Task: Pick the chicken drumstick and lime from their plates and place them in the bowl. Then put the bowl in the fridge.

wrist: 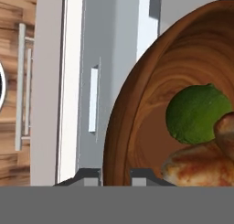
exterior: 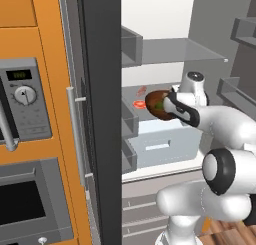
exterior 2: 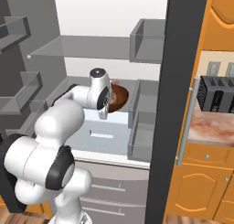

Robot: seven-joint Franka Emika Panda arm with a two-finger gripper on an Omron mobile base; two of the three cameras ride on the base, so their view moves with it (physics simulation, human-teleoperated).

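The dark brown bowl (exterior: 155, 100) (exterior 2: 120, 96) (wrist: 146, 109) hangs tilted inside the open fridge (exterior: 185, 51) (exterior 2: 91, 47), just above its middle shelf. My gripper (exterior: 168, 107) (exterior 2: 109, 103) (wrist: 114, 175) is shut on the bowl's rim, one fingertip on each side of it. In the bowl lie the green lime (wrist: 197, 114) (exterior: 159, 106) and, beside it, the browned chicken drumstick (wrist: 196, 167). The plates are out of view.
A grey drawer (exterior: 160, 145) (exterior 2: 103, 136) sits under the shelf below the bowl. A small red item (exterior: 139, 104) lies on that shelf. The fridge door's dark edge (exterior: 102, 114) (exterior 2: 180, 81) flanks the opening. The grey wall oven (exterior: 25, 114) stands left, and a toaster (exterior 2: 217, 94) stands on the counter to the right.
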